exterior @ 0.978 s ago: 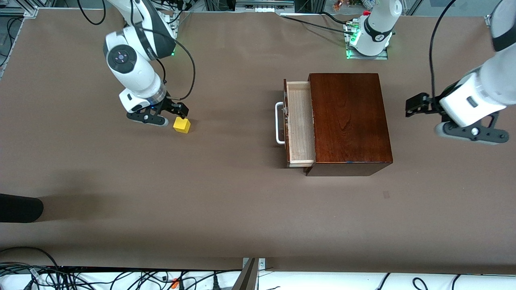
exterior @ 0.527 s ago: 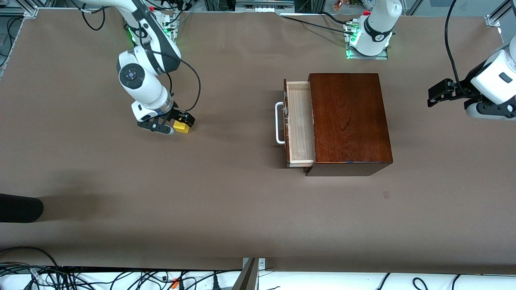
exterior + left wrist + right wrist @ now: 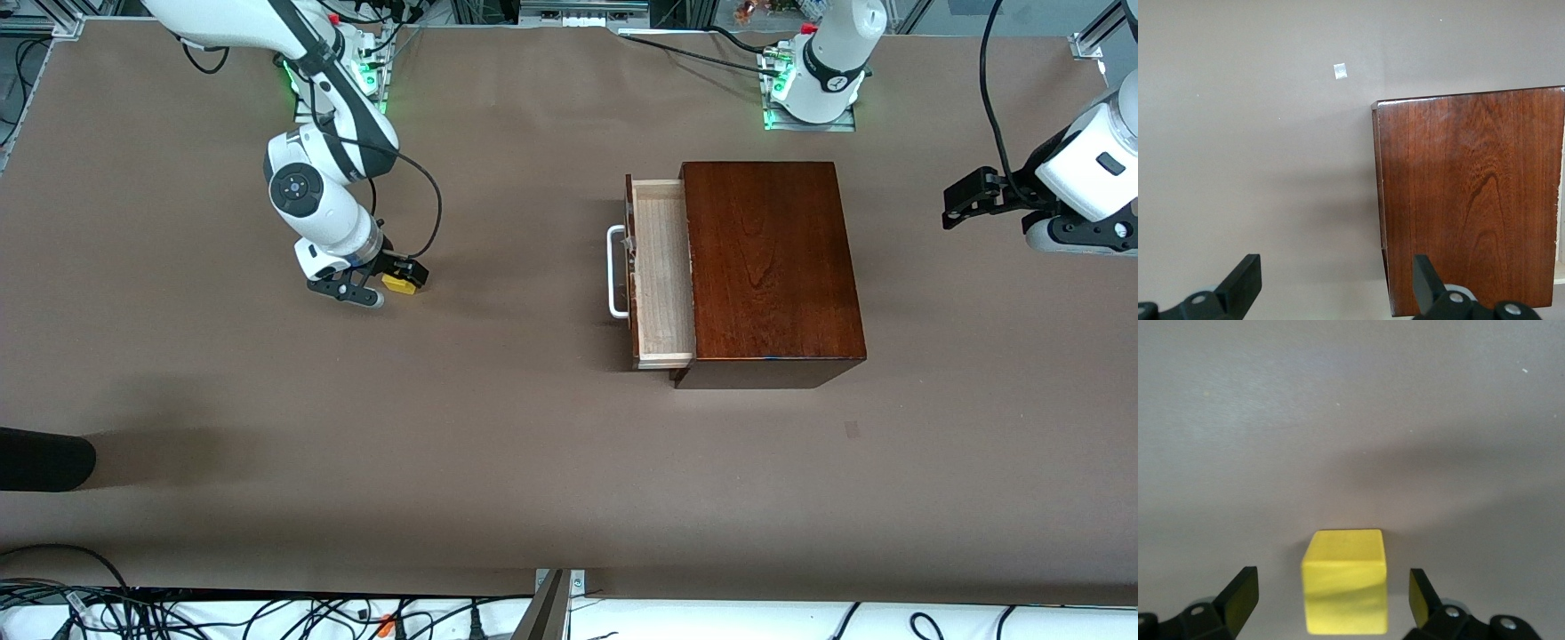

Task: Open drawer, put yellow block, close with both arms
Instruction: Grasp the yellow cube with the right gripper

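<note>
The yellow block (image 3: 398, 284) lies on the brown table toward the right arm's end. My right gripper (image 3: 388, 284) is low around it, open, one finger on each side. In the right wrist view the block (image 3: 1345, 587) sits between the fingers of that gripper (image 3: 1331, 592) with gaps on both sides. The drawer (image 3: 662, 267) stands pulled out of the dark-brown box (image 3: 769, 258), its white handle (image 3: 613, 271) facing the right arm's end; the tray looks empty. My left gripper (image 3: 965, 197) hangs open and empty over the table beside the box, which shows in the left wrist view (image 3: 1471, 200) past that gripper (image 3: 1336, 277).
A black object (image 3: 44, 458) lies at the table's edge near the front camera, at the right arm's end. A small pale patch (image 3: 852, 429) marks the table nearer the camera than the box. Cables run along the front edge.
My right gripper has come down beside the yellow block and now straddles it. My left arm has pulled away from the box toward its own end of the table.
</note>
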Controlling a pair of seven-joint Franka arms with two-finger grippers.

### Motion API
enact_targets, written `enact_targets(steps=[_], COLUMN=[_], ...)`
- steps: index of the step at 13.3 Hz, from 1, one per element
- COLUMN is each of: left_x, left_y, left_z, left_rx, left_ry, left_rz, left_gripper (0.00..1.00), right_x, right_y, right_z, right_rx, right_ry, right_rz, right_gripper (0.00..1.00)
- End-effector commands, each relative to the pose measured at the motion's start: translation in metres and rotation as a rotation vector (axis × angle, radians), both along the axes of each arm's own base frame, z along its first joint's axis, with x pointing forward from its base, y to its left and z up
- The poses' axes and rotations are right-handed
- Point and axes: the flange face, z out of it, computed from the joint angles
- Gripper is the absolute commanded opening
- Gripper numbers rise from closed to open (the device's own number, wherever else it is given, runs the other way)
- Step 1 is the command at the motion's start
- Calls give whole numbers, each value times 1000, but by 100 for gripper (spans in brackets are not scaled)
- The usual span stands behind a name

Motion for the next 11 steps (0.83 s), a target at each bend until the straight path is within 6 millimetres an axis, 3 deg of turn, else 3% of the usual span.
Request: enact_targets(steps=[1,2,5,6,7,9,11], left_x=[-7,-7,-8,-8,-7,-7,-8], left_y=[2,3,4,3,3,4,4], left_z=[6,6,7,7,8,7,8], left_rx=[22,22,21,19,19,19,19], left_ry=[-20,-20,-15,-20,-24,-21,-18], left_rz=[-22,-20,-18,-15,-15,-15,-17], left_gripper=[100,100,100,100,100,100,100], right_x=[-4,-6,-6,-4,0,13,36], right_y=[4,8,12,10,9,10,13], right_z=[-12,-14,-14,-8,4,50,111], right_rx=[-2,-2,-14,-16,-23,-64,-114], right_ry=[3,8,1,-7,-20,-27,4], right_rz=[1,3,27,24,27,36,46], right_gripper=[100,89,9,0,0,0,0])
